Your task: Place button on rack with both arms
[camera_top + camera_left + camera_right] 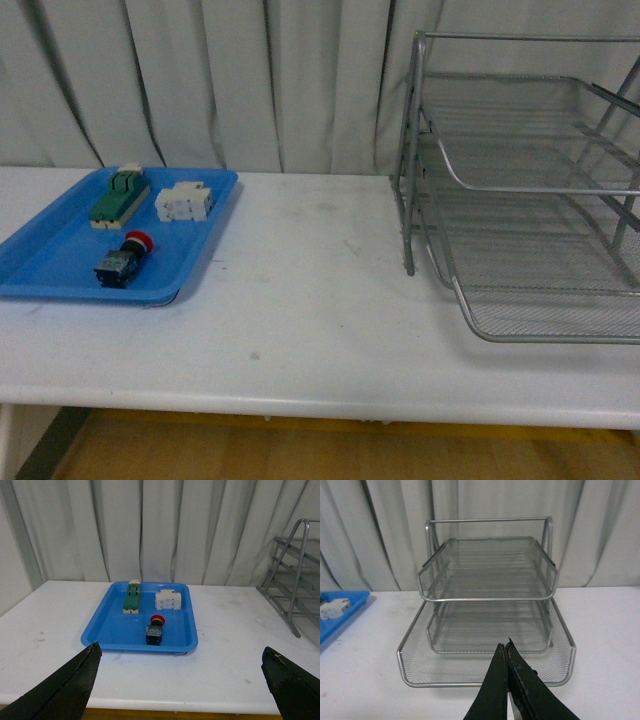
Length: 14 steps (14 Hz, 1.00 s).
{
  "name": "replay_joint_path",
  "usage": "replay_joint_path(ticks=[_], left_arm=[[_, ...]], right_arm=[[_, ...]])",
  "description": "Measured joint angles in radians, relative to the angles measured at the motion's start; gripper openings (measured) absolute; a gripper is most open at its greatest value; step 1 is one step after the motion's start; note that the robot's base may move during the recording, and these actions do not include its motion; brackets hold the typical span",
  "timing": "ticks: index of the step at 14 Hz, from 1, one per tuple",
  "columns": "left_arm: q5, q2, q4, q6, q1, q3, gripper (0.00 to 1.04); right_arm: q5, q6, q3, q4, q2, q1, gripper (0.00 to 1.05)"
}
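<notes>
The button [124, 260], red cap on a dark body, lies in the blue tray [50, 262] at the table's left; it also shows in the left wrist view [155, 630]. The silver wire rack [520, 190] stands at the right, empty on all tiers, and fills the right wrist view [487, 605]. My left gripper [182, 660] is open and empty, back from the tray near the table's front edge. My right gripper [505, 647] is shut and empty, in front of the rack's lowest tier. Neither arm shows in the front view.
In the blue tray [115, 630] lie also a green-and-beige switch block [119, 197] and a white rectangular block [184, 203]. A white table [300, 300] carries everything; grey curtains [200, 80] hang behind. The table's front edge runs near the bottom.
</notes>
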Motion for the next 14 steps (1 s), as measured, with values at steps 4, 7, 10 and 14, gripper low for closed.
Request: replay_joint_path(ticks=[4, 7, 10, 14], left_arm=[[0.000, 0.000, 0.000, 0.000, 0.000, 0.000, 0.98], [0.000, 0.000, 0.000, 0.000, 0.000, 0.000, 0.98], [0.000, 0.000, 0.000, 0.000, 0.000, 0.000, 0.98], [0.000, 0.000, 0.000, 0.000, 0.000, 0.000, 0.98]], right_arm=[[0.012, -0.009, 0.000, -0.159, -0.172, 0.000, 0.02], [0.012, -0.009, 0.000, -0.259, -0.272, 0.000, 0.02], [0.012, -0.009, 0.000, -0.336, -0.348, 0.000, 0.02], [0.013, -0.010, 0.002, -0.488, -0.465, 0.000, 0.02]])
